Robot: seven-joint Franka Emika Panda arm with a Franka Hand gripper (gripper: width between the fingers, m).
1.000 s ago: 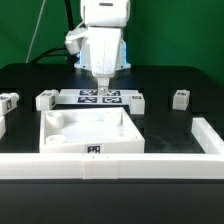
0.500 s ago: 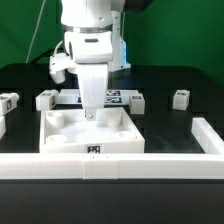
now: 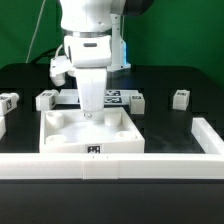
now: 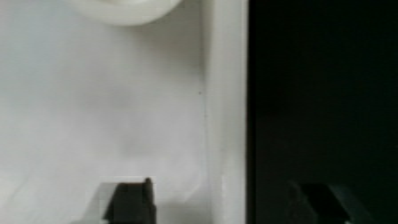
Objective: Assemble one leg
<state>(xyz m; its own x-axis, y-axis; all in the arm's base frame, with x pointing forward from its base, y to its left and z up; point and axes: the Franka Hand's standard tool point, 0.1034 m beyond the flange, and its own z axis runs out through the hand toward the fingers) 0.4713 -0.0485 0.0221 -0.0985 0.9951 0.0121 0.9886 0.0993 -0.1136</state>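
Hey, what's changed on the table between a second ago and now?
The gripper came from above the marker board toward the camera and down to the square panel's far rim, mostly in the first half second. It is open and empty, fingers either side of that rim. The panel, the board and the loose legs, like the leg at the exterior view's right, stayed put.

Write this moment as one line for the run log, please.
jaws: open, empty, either side of panel rim | legs: loose on table, none held | step: pickup not begun
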